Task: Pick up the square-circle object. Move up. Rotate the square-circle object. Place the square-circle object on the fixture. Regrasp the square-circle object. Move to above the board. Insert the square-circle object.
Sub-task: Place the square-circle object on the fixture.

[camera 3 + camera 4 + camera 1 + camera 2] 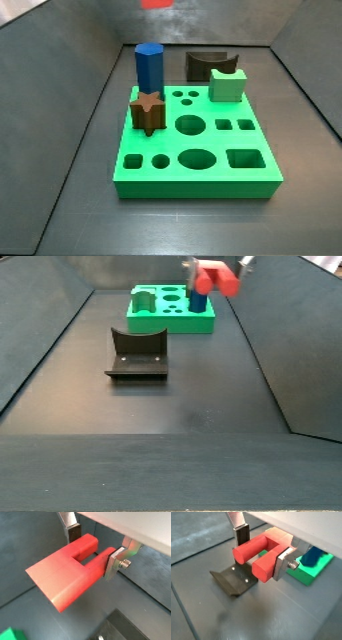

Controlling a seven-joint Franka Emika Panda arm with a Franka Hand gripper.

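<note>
- The square-circle object (67, 574) is red and blocky, clamped in the gripper (93, 547) well above the floor; in a side view it shows as a red block (214, 276) high over the far end of the bin, and in a side view only a red sliver (158, 3) shows at the top edge.
- The fingers (117, 562) are closed on the object's narrower end; one silver plate with its bolt presses one flank, the dark pad (242, 534) of its partner presses the opposite flank; the broad square end juts out free.
- The fixture (138, 353) is a dark notched block standing on the dark floor, apart from the held piece and lower than it; in a wrist view it lies beneath and just beside the object (234, 581); nothing rests in its notch.
- The board (194, 150) is a bright green slab with round, square and other shaped holes; it lies beyond the fixture in a side view (171, 311).
- On the board stand a tall blue prism (148, 68) and a brown star peg (148, 112), the star just in front of the prism; a pale green notched block (229, 84) stands at the board's far edge.
- In a wrist view the prism's blue top (311, 557) shows close behind the fingers, above the green board (308, 572).
</note>
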